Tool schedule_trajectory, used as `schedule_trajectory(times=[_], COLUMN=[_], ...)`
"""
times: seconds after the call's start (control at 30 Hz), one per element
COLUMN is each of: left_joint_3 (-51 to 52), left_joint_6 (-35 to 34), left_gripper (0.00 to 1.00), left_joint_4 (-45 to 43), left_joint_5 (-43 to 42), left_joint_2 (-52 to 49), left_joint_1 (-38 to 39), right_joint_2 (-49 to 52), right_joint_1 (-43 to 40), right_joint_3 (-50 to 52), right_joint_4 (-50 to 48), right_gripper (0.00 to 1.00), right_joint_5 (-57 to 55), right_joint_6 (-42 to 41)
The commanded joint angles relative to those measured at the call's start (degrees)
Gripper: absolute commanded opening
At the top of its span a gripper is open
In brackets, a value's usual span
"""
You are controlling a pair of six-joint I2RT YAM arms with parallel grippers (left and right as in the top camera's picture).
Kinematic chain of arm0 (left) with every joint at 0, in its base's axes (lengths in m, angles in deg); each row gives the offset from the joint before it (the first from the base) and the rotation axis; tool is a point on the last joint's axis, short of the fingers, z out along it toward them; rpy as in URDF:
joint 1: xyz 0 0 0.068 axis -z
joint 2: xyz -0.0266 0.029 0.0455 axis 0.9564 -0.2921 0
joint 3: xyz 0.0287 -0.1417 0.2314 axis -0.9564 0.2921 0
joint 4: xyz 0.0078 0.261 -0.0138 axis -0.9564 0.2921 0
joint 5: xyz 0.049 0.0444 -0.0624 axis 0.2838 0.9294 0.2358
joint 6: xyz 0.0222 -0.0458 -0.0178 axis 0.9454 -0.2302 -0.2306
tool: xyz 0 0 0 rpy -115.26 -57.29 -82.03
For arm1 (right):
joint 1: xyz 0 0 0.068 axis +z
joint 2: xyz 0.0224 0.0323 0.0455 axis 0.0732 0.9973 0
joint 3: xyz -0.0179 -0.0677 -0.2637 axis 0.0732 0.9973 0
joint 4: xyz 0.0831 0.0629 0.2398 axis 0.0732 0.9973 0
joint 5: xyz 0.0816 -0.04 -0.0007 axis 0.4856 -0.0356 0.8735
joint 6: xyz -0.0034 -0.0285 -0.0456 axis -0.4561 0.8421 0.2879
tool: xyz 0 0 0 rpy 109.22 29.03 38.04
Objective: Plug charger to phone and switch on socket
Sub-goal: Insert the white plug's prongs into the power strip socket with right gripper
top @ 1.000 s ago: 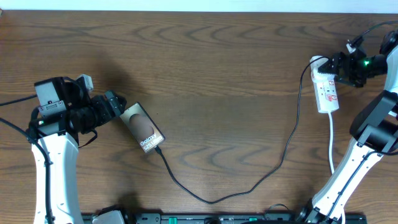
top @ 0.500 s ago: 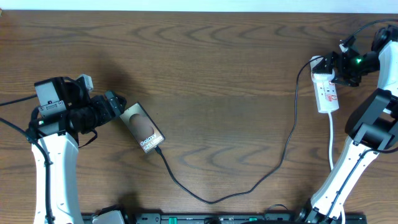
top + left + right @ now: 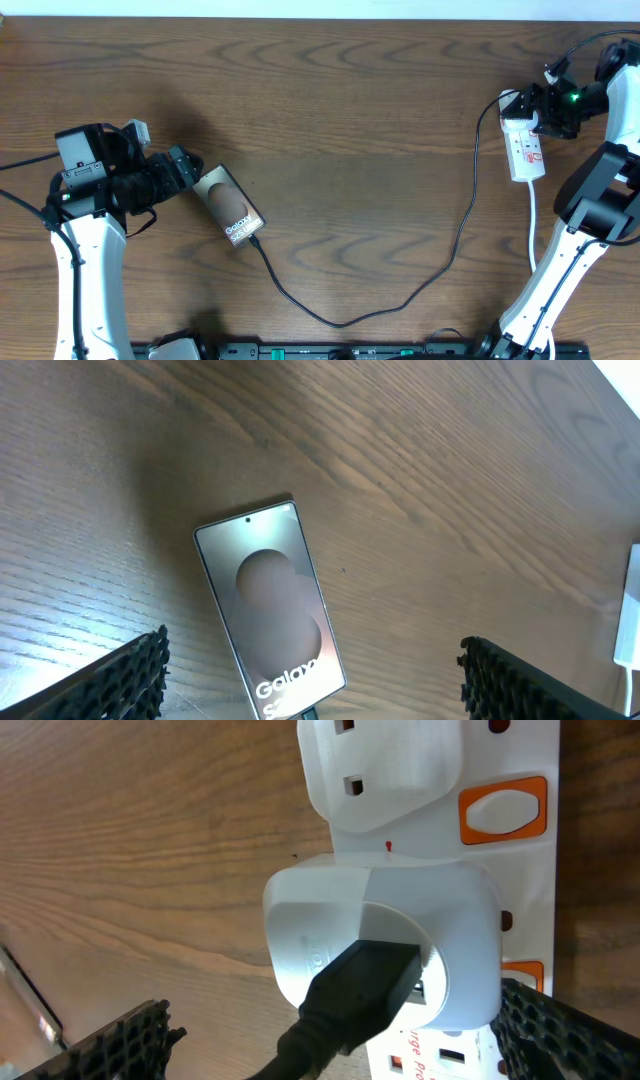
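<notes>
The phone (image 3: 229,206) lies face up at the left, bronze-brown with white "Galaxy" lettering. It also shows in the left wrist view (image 3: 268,607). The charger's black cable (image 3: 340,321) runs from the phone's near end, where its plug tip (image 3: 311,713) sits in the port, across to the socket (image 3: 523,146). My left gripper (image 3: 188,170) is open and empty, just left of the phone. My right gripper (image 3: 541,112) is open over the socket's far end, its fingers (image 3: 340,1045) either side of a white adapter (image 3: 390,935) with the black connector (image 3: 362,988) in it. An orange switch (image 3: 504,808) sits beside it.
The socket's white lead (image 3: 532,235) runs toward the front right, beside my right arm. The cable's loop lies across the front middle of the brown wooden table (image 3: 350,120). The socket's edge shows at the right of the left wrist view (image 3: 631,610).
My right gripper has shifted slightly toward the table's middle at the socket's end. The left arm, phone and cable have not moved.
</notes>
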Motion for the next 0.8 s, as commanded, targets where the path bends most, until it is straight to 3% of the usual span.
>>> schedule_trajectory(times=[0.0,0.77], left_joint_3=[-1.27,-1.27], left_joint_6=[1.22,1.22], left_gripper=[0.91,0.91], left_joint_4=[0.31,0.50], left_joint_5=[-0.35,-0.35], left_joint_2=[-0.20,-0.20], left_joint_1=[-0.17,-0.17], right_joint_2=[0.35,0.50], right_joint_1=[0.50,2.05], right_joint_3=[-0.59,0.83], right_joint_4=[-0.17,-1.20], right_gripper=[0.99,0.99], right_joint_5=[-0.44,-0.20], right_joint_6=[0.09,-0.35])
